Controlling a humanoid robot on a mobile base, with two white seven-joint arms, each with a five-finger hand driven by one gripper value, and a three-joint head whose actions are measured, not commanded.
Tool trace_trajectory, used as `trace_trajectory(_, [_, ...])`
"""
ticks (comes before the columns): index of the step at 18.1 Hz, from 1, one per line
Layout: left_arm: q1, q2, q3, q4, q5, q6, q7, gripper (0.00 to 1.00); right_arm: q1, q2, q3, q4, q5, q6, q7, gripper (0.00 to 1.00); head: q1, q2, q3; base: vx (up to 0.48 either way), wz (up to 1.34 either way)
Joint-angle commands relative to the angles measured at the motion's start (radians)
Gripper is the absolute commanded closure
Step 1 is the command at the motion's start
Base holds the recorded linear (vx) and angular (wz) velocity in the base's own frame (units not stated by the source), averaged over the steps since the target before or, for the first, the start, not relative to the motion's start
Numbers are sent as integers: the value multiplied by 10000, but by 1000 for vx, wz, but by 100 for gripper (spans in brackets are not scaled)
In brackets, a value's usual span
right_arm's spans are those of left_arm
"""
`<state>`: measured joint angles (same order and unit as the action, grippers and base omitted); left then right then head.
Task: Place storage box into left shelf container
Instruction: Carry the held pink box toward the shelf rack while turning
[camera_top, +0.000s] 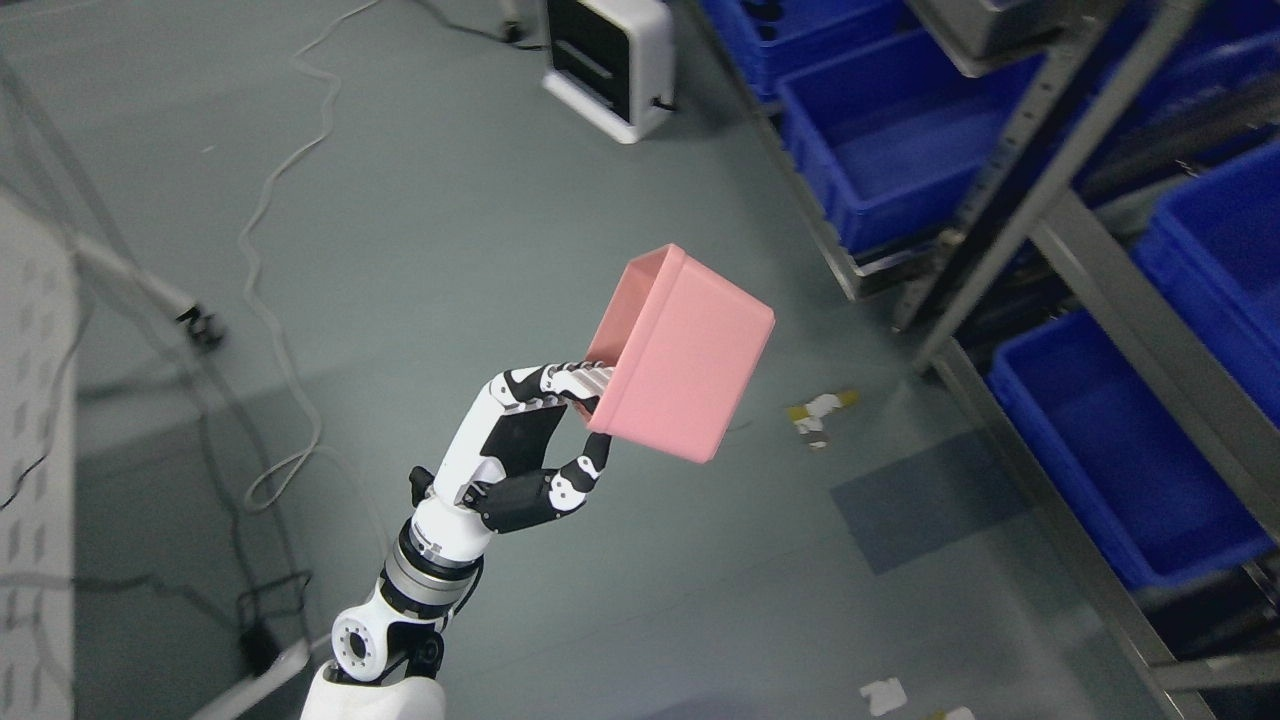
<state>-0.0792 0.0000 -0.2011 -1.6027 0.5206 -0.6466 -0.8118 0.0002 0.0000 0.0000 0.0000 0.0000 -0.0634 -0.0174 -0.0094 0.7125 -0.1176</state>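
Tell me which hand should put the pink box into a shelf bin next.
Left. The left hand already grips the pink box by its rim, holding it tilted above the floor, with the blue bins on the shelf to its right. The right hand is out of view.

Even, cool overhead light, no hard glare; soft shadow patches on the floor (450, 230) at 8 and 5 o'clock, frame tilted, mild blur on the white panel (35, 480) at 9 o'clock, shelf (1090, 260) interior at 2 o'clock dark.
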Motion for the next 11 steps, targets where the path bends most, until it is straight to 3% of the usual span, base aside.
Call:
trace_trajectory(1, [102,175,-457,58,147,-8,-13,92,-79,-175,-31,-175,-15,-10,51,0,0,0,0,308,-1294])
trace_trajectory(6, [393,175,-719,288,194,-23,-43,92,-79,-175,-31,-175,-15,-10,51,0,0,0,0,338,-1425])
trace_trajectory(11, [792,175,-765,869,194,-298,-59,92,-79,-175,-31,-175,-15,-10,36,0,0,0,0,222,-998])
